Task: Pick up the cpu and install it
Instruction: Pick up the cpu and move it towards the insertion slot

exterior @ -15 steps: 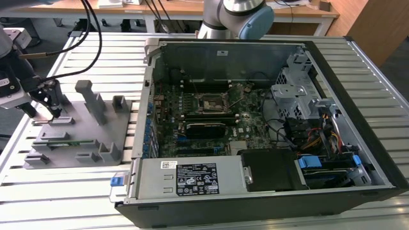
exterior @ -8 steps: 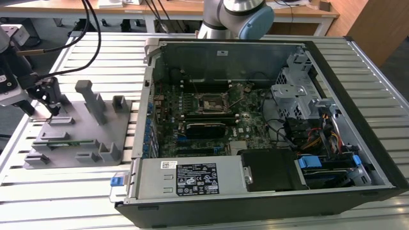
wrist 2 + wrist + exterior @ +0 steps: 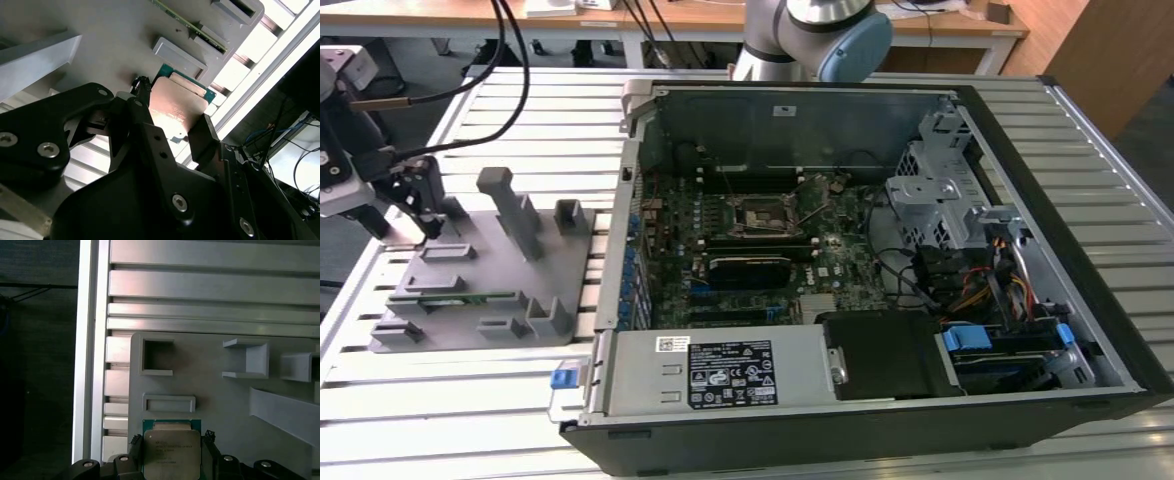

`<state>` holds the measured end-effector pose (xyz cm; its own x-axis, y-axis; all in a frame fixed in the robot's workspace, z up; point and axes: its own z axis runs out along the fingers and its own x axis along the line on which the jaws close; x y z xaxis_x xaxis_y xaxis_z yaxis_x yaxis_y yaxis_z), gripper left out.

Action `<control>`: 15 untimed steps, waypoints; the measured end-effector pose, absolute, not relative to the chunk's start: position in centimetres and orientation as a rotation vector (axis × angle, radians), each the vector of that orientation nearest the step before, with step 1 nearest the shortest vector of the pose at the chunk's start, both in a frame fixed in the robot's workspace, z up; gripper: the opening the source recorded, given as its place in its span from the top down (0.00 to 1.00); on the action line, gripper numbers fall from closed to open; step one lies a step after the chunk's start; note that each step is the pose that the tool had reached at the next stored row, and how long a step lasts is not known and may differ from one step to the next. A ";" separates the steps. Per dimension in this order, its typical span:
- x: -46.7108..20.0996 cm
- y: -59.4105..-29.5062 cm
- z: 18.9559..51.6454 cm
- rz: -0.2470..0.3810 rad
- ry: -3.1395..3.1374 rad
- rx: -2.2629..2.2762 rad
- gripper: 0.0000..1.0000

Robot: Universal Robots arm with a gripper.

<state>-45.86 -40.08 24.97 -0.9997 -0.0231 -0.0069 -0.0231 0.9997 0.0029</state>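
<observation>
While you watch the exterior view, find the gripper low over the grey fixture tray at that view's left, well apart from the open computer case that fills the middle and right. The arm rises behind the case. Both tray and case rest on the slatted metal table.

In both wrist views you see the cpu held flat a little above the tray, silver top up, its green edge showing around the lid. It is just beside a shallow rectangular recess in the tray. The gripper straddles it: the black fingers stand apart, one on each side of the chip and clamped on its edges. In the first wrist view no clear gap shows between either tip and the chip.

A green memory stick lies in another slot of the tray. Inside the case, the motherboard carries the square socket.
</observation>
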 end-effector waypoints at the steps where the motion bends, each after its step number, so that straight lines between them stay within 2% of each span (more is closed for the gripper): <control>1: -45.9 -40.1 25.0 0.005 3.134 -0.036 0.46; 15: -45.9 -40.1 25.8 0.005 3.134 -0.036 0.46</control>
<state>-45.85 -40.08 25.81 -0.9997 -0.0231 -0.0071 -0.0231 0.9997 0.0030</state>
